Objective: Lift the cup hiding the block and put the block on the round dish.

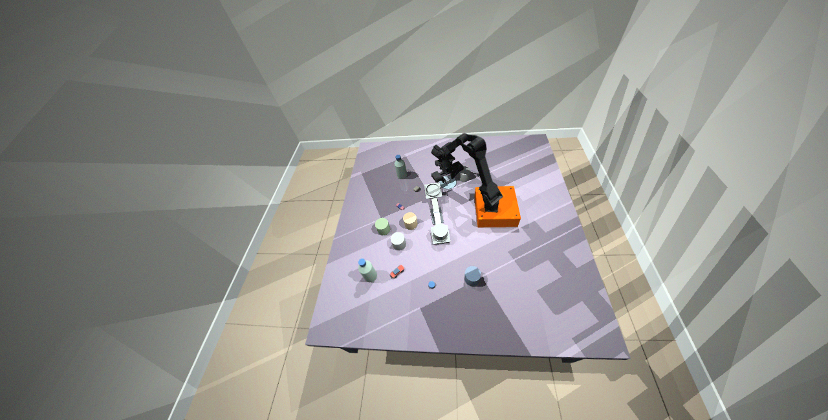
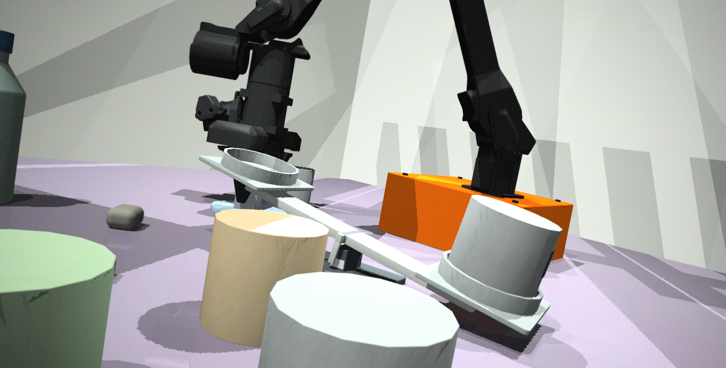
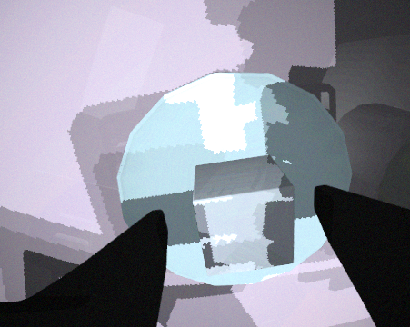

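The gripper is released, its fingers apart on either side of the block, which rests on the round dish. Release here fulfils placement. The raised balance end stands just beside; the untouched cup sits well apart. Withdrawal probably calls for a straight upward path.

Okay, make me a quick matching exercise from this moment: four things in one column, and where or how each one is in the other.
Things
1. block
2. gripper
3. cup
4. orange base

States
A. on the low end of the balance
B. resting on the round dish
C. under the arm's foot
D. open, holding nothing

Pairs: 1-B, 2-D, 3-A, 4-C
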